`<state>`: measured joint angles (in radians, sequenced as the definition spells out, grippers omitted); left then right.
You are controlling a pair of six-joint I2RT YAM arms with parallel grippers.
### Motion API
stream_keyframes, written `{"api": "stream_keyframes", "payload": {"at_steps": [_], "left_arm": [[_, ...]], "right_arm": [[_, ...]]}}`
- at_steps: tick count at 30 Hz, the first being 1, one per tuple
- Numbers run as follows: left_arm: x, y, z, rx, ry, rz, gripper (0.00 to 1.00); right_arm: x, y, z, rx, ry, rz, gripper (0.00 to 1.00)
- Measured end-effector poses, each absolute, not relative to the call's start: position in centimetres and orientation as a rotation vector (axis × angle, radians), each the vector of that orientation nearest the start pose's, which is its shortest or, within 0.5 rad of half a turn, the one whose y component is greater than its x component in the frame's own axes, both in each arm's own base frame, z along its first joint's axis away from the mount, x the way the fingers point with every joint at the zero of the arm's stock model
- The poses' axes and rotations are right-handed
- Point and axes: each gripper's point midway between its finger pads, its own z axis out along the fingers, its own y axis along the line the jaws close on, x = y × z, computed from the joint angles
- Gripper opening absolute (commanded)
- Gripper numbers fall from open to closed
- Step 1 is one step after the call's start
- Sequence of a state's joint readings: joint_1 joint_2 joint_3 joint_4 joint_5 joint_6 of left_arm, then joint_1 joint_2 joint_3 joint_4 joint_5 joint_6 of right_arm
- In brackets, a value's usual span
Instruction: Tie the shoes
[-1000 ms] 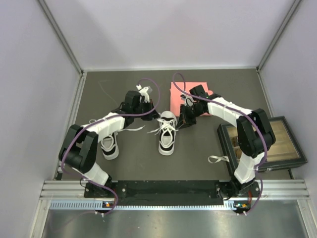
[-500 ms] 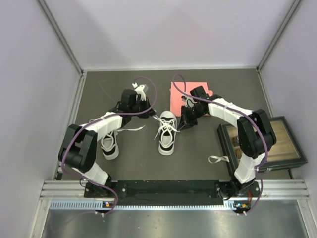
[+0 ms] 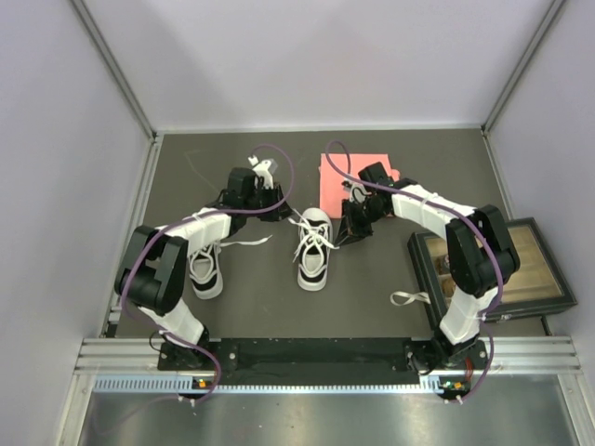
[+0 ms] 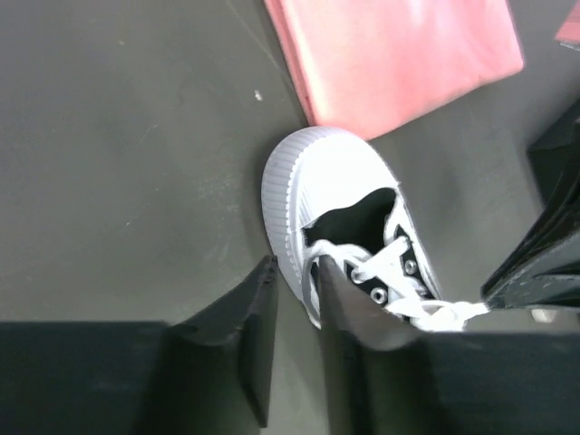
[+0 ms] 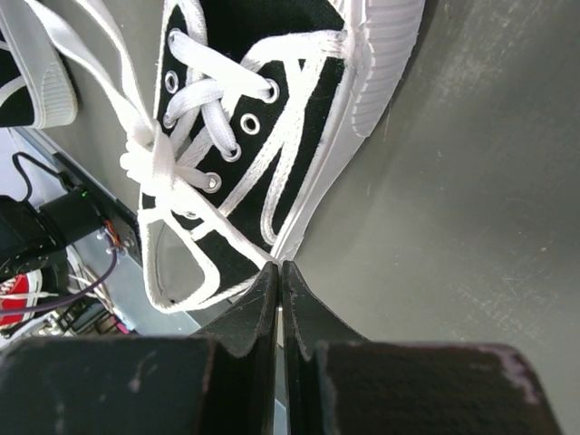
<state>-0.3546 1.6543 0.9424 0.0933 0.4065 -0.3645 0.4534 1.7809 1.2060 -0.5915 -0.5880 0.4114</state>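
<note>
Shoe (image 3: 314,249) sits mid-table; its mate (image 3: 206,277), at 9 o'clock, is half hidden under my left arm (image 3: 200,228). Left gripper (image 4: 294,270), at 10 o'clock, stands slightly apart. Right gripper (image 5: 279,270), at 2 o'clock, is pressed together; whether on a lace (image 5: 149,161) I cannot tell.

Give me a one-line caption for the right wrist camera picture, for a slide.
Right gripper, jaws pressed shut, beside a black-and-white sneaker with white laces on the dark table.
</note>
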Motion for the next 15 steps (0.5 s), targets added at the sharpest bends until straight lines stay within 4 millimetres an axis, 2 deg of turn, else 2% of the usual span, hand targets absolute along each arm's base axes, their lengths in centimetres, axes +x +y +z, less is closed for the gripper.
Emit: {"api": "stream_keyframes", "payload": {"at_steps": [1, 2, 8, 12, 15], "left_arm": [[37.5, -22.9, 9.9, 0.235, 2.243, -0.854, 0.48], [37.5, -23.0, 10.0, 0.246, 2.239, -0.862, 0.50], [37.1, -22.3, 11.4, 0.293, 2.200, -0.958, 0.52], [35.6, -21.0, 13.6, 0.494, 2.101, -0.998, 0.49], [33.4, -21.6, 14.6, 0.710, 2.016, -1.034, 0.48]], "right_arm": [[27.6, 25.9, 8.1, -0.237, 2.841, 1.031, 0.00], [27.6, 25.9, 8.1, -0.238, 2.840, 1.035, 0.00], [28.4, 26.5, 9.4, -0.254, 2.802, 1.065, 0.04], [28.8, 27.0, 10.3, -0.262, 2.779, 1.090, 0.07], [28.8, 27.2, 10.6, -0.265, 2.771, 1.103, 0.09]]}}
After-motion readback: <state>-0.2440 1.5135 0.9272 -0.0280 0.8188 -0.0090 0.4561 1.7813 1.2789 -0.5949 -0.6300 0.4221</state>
